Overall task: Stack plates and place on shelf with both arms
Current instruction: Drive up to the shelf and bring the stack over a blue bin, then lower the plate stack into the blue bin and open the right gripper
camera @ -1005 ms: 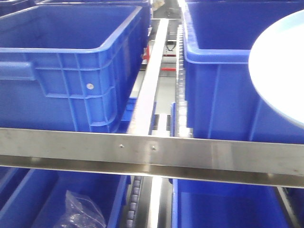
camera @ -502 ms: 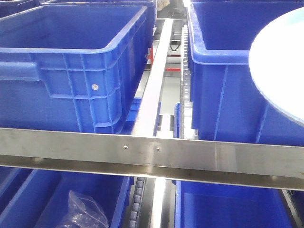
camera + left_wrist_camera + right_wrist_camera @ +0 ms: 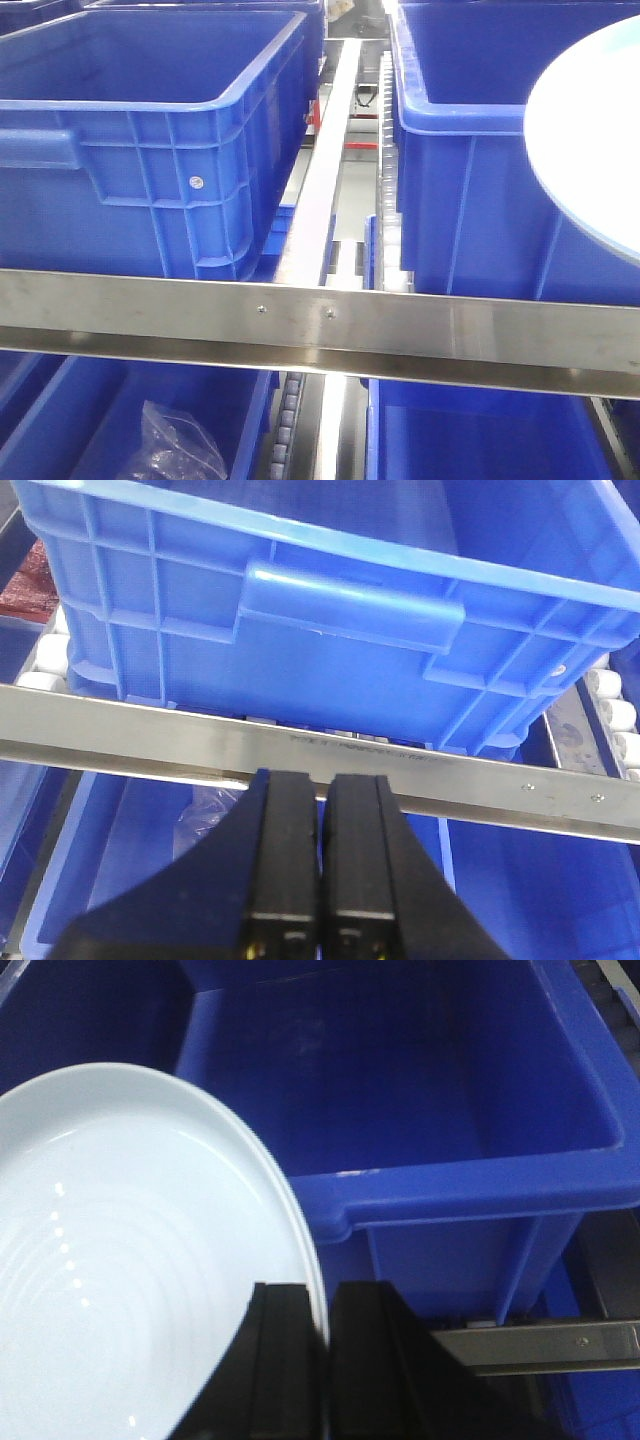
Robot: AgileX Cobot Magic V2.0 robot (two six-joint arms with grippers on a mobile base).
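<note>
Visibly one plate (image 3: 130, 1260), right claw (image 3: 326, 1360) gripping rim

In front of me a steel shelf rail (image 3: 320, 325) runs across. Above it stand two blue plastic crates: the left crate (image 3: 150, 140) and the right crate (image 3: 470, 180), apart, with a pale divider strip (image 3: 320, 200) and rollers (image 3: 385, 150) between. Below, a lower blue bin (image 3: 60, 420) holds a crumpled clear plastic bag (image 3: 175, 445).
</note>
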